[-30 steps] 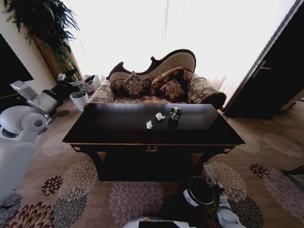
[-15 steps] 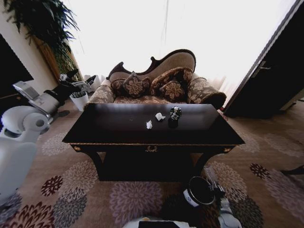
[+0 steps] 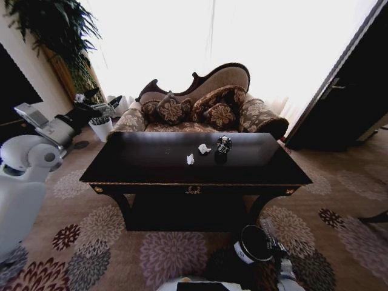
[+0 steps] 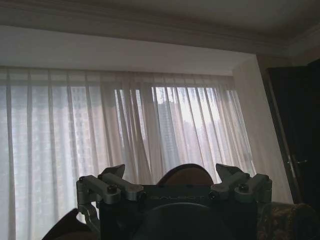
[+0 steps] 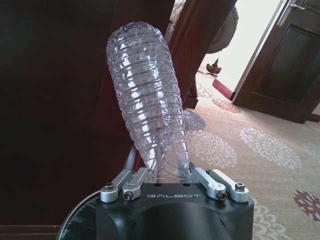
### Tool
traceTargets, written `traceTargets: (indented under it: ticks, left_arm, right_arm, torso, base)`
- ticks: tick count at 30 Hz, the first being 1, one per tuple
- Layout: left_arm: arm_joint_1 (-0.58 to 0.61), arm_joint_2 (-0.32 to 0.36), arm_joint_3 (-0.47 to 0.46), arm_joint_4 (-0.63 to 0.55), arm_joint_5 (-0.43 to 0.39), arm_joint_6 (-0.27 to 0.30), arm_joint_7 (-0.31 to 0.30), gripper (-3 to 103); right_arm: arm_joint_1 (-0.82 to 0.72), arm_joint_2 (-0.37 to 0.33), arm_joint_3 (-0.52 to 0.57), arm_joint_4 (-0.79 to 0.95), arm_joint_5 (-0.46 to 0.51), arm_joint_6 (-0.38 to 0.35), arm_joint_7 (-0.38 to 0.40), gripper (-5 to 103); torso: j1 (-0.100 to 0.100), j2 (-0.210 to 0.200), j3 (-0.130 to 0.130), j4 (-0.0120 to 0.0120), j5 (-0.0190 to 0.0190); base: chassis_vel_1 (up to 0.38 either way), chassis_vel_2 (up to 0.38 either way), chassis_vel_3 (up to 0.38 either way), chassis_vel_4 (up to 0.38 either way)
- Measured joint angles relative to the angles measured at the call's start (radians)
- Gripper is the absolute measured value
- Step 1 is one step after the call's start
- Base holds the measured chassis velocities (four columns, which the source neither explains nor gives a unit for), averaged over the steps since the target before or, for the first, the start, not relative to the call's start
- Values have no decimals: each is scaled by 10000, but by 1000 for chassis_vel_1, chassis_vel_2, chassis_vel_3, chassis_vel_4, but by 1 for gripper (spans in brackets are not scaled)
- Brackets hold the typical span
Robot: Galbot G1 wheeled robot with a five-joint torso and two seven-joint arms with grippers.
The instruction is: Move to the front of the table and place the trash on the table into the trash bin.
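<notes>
The clear bottle (image 5: 147,95) is sitting pinched at its narrow end in the right gripper (image 5: 171,176), jaws closed on it, ribbed body sticking out ahead of the jaws and leaning to one side. In the head view that right gripper (image 3: 274,247) is hanging low in front of the table (image 3: 194,176), just beside the rim of the trash bin (image 3: 251,244), which is lying right under the jaws. Farther out, beyond the jaws and up on the glossy tabletop, two paper balls (image 3: 197,153) and the shiny black-and-silver lump (image 3: 224,143) are waiting, close together near the middle. The left gripper (image 4: 175,187) is being held up well off to the far side, pointing at the curtains (image 4: 125,135), jaws standing wide and empty.

The risk here: the grip is catching only the thin end of a slick, crushable bottle, so it could pivot or slide. Releasing while the long body is overhanging the bin's rim could tip it onto the carpet (image 3: 170,254) instead.
</notes>
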Motion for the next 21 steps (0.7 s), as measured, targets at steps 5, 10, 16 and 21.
traceTargets:
  ticks: [5,10,16,21]
  left_arm:
    - [9,68,-87,3,-31,-3,27,100]
    - [5,38,-110,20,-40,-10,57,100]
    - [7,0,-48,-7,-32,-14,68,100]
    - [16,22,-49,-9,-29,-15,91,100]
  right_arm:
    - [-124,58,-44,71,-42,-12,10,25]
    - [-393,103,-92,253,-12,-16,-21,25]
    - [-521,186,-188,434,93,18,-125,27]
    - [-487,195,-267,541,162,36,-131,48]
  torso:
    - [0,0,0,1,-1]
    - [0,0,0,-1,-1]
    - [0,0,0,-1,-1]
    - [0,0,-1,-1,-1]
  base:
    - [0,0,0,0]
    - [0,0,0,0]
    - [0,0,0,0]
    - [0,0,0,0]
